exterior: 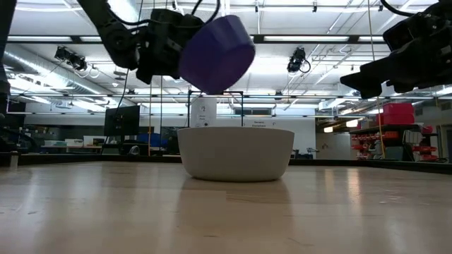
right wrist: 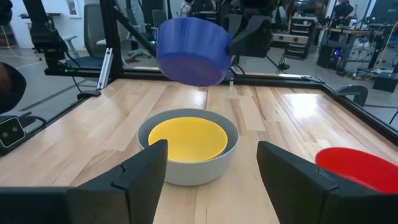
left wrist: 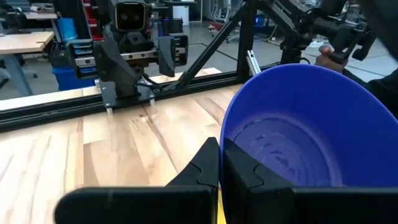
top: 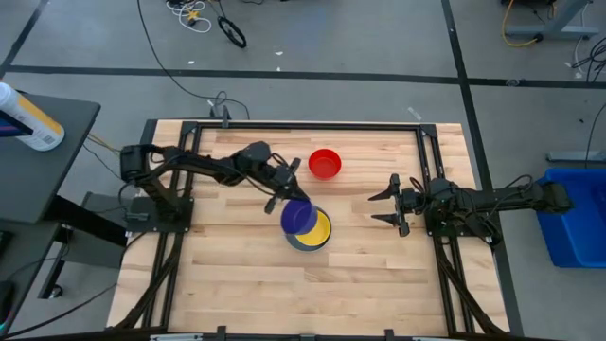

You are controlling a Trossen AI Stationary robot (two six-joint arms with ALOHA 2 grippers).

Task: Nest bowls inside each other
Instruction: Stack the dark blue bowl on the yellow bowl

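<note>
Blue bowl (top: 299,217) hangs tilted at frame centre, its rim clamped in the left jaws (top: 282,196), just above the grey bowl (top: 309,242) holding the yellow bowl (top: 320,227). Right jaws (top: 390,206), spread apart and empty, wait at right. Released this tilted, it could catch the rim and tip out; the red bowl (top: 325,163) sits apart on the surface (top: 237,275).

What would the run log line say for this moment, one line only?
left gripper: shut on dark blue bowl, held tilted above grey bowl | yellow bowl: nested in grey | right gripper: open, empty | red bowl: apart
</note>
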